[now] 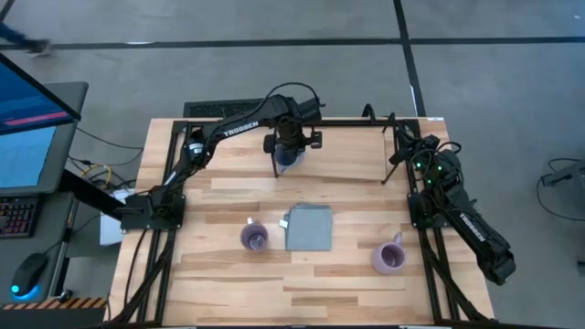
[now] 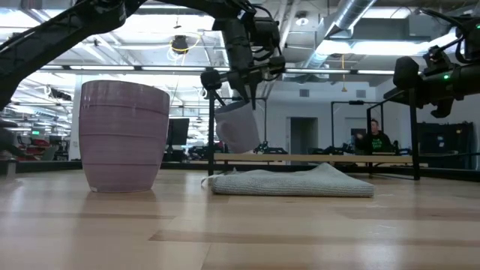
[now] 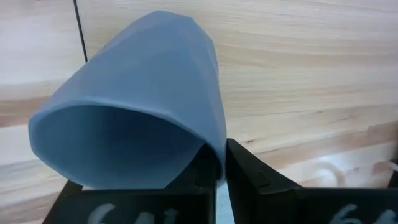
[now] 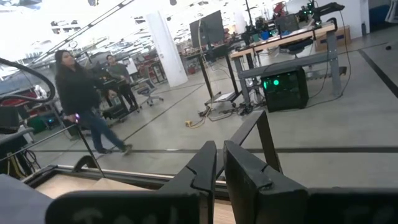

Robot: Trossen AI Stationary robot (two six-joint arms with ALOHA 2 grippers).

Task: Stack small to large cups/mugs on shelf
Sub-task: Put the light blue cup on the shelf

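"TROSSEN" in white on left arm (image 1: 239, 128).

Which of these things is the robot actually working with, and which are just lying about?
Part of the job:
blue mug, held by the left gripper
two purple mugs
shelf

Just lying about:
grey-blue cloth
right gripper, parked at the table's edge
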